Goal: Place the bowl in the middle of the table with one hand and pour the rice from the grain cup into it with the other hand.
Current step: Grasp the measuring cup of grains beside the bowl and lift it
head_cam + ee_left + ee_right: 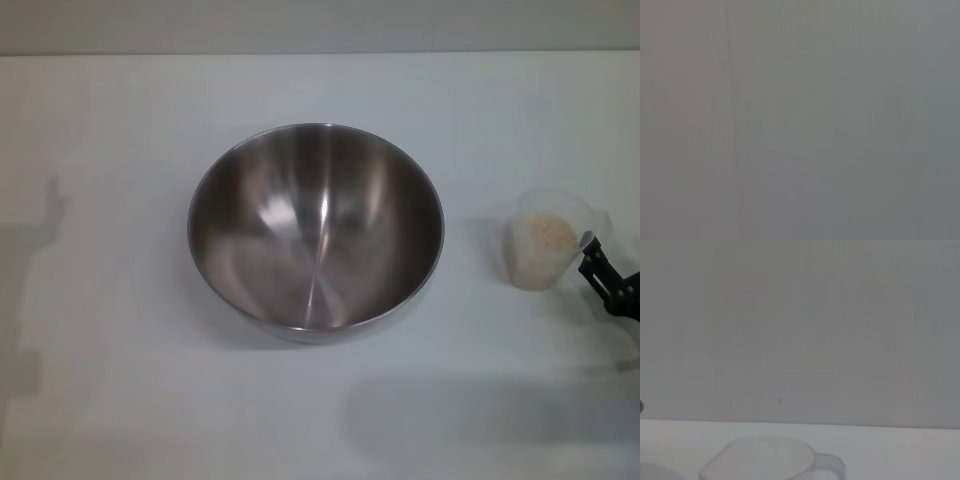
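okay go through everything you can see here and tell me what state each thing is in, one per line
bowl: upright in the middle of the table, empty, no rice inside.
grain cup: upright on the table to the bowl's right, apart from it, partly filled.
rice: all in the grain cup, none poured.
right gripper: at the grain cup's right side, by its handle; grip unclear.
left gripper: out of view.

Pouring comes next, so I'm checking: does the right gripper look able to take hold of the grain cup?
Probably yes: the right gripper is already at the grain cup, with nothing between them and the bowl standing apart.
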